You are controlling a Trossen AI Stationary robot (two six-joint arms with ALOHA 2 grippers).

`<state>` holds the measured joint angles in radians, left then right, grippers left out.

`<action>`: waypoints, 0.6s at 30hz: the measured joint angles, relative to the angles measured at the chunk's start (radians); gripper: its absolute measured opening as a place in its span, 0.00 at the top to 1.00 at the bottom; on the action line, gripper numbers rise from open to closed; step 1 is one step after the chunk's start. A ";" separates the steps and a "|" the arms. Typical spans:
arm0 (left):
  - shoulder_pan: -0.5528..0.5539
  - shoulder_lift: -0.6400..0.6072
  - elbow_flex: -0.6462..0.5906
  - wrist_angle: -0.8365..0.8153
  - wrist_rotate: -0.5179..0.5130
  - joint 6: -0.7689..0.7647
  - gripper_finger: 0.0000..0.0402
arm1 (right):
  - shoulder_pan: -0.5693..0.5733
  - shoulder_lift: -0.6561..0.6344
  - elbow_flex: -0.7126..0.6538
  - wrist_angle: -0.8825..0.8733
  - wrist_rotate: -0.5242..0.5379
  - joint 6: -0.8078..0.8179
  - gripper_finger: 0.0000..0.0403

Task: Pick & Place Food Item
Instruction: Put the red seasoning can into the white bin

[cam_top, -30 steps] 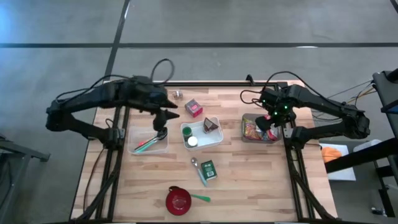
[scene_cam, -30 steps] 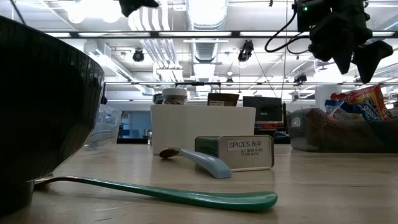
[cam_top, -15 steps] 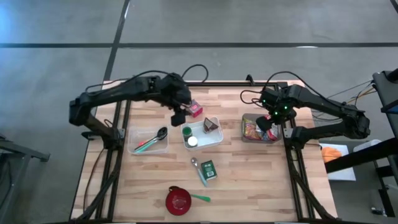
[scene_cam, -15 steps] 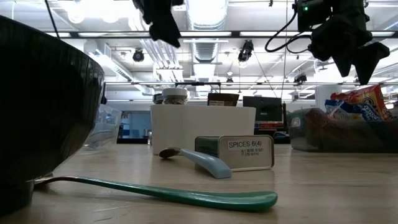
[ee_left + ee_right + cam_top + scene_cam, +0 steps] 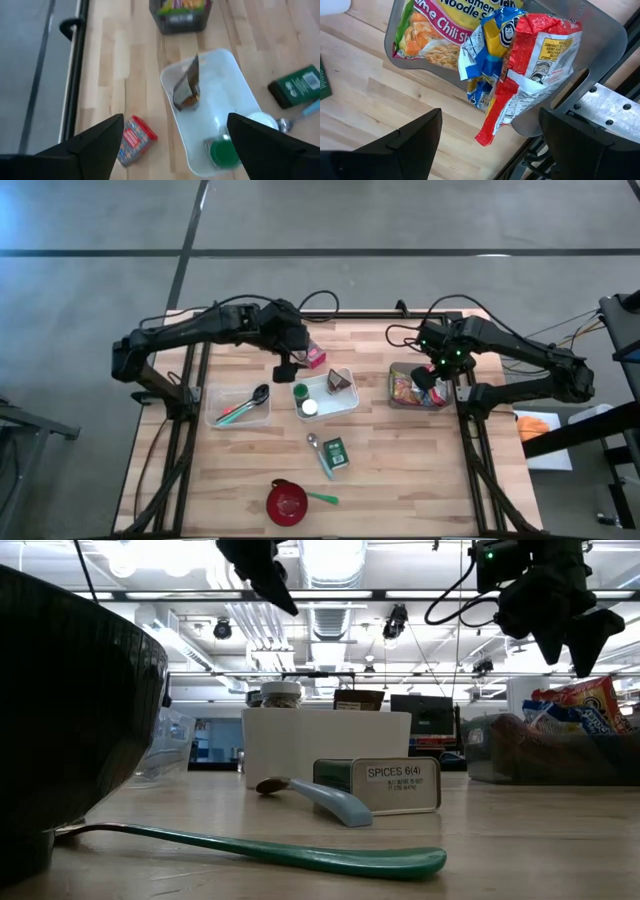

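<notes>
My left gripper (image 5: 286,370) hangs open above the table, between a small red packet (image 5: 312,356) lying flat on the wood and a white tray (image 5: 345,405). In the tray, a brown pouch (image 5: 187,89) stands beside a green-lidded jar (image 5: 222,152). Nothing is between the left fingers (image 5: 95,142). My right gripper (image 5: 430,378) hangs open over a grey bin (image 5: 395,370) at the table's right. A red snack bag (image 5: 530,65) and a noodle packet (image 5: 427,27) lie in the bin. In the low view both grippers are well above the table, the left (image 5: 262,570) and the right (image 5: 565,625).
A clear tray (image 5: 222,420) with a black spoon (image 5: 259,394) sits at the left. Nearer the front lie a green spice tin (image 5: 335,452), a light blue spoon (image 5: 320,452), a red bowl (image 5: 287,502) and a green spoon (image 5: 322,499).
My left gripper has swung from above the clear tray toward the table's right and far side. It has rolled about its own axis and come beside the red packet. For the last half second it has moved only a little. No object has moved.
</notes>
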<state>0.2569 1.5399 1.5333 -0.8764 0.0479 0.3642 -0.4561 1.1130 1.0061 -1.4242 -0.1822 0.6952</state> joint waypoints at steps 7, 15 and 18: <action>0.000 0.002 0.000 0.086 -0.003 -0.151 0.08 | 0.000 0.000 0.000 0.002 -0.001 0.000 0.18; 0.007 0.001 0.000 0.083 -0.011 -0.107 0.08 | 0.000 0.000 0.000 0.008 -0.001 0.000 0.18; 0.017 0.001 0.000 0.068 -0.018 -0.003 0.08 | 0.000 0.000 0.000 0.014 -0.001 0.000 0.18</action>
<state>0.2742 1.5410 1.5330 -0.8083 0.0298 0.3613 -0.4561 1.1133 1.0061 -1.4099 -0.1829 0.6952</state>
